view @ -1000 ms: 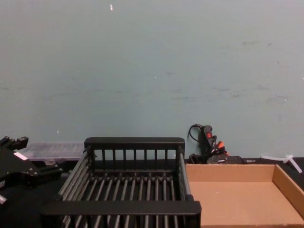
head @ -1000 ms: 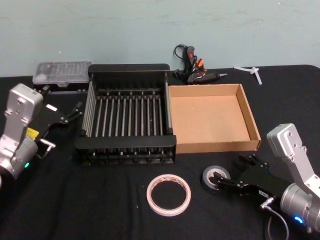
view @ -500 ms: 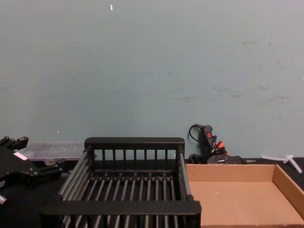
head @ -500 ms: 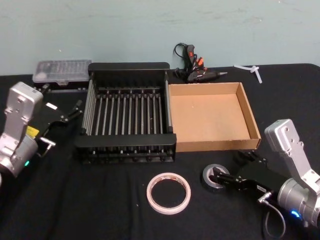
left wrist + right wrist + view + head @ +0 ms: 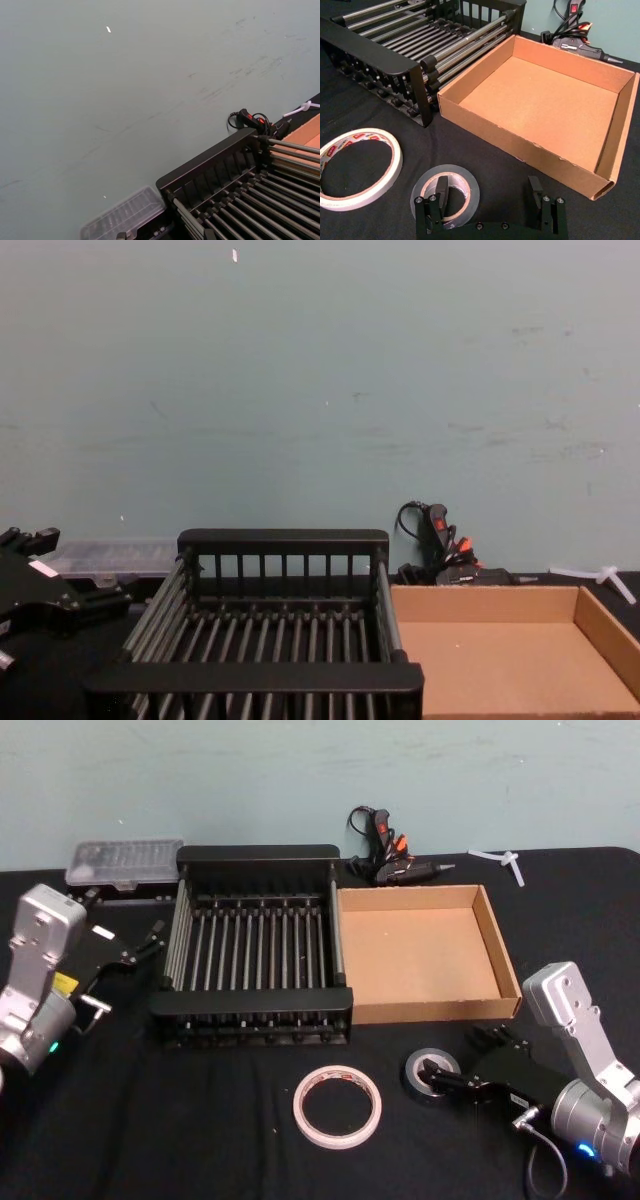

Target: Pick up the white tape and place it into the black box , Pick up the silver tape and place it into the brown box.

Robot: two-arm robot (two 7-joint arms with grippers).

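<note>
You've got the black slatted plastic crate (image 5: pixel 256 960) centre frame in the head view, nothing in it, with the shallow brown cardboard box (image 5: pixel 425 956) butted against its right side, floor bare. Left gripper (image 5: pixel 135 952) sits at left-middle beside the crate's left wall, nothing between its fingers; they're spread apart. Right gripper (image 5: pixel 452 1064) is low at lower right of the head view, fingers spread, holding nothing. In the right wrist view one finger (image 5: pixel 441 192) reaches into the hole of the small thick roll of dull silver tape (image 5: pixel 430 1072), the other finger (image 5: pixel 536 191) is outside the roll. That roll lies flat on the black tabletop (image 5: pixel 180 1120) below the cardboard box's front wall. The large thin white tape ring (image 5: pixel 338 1107) lies flat at lower centre, just left of the silver roll, not touching it.
</note>
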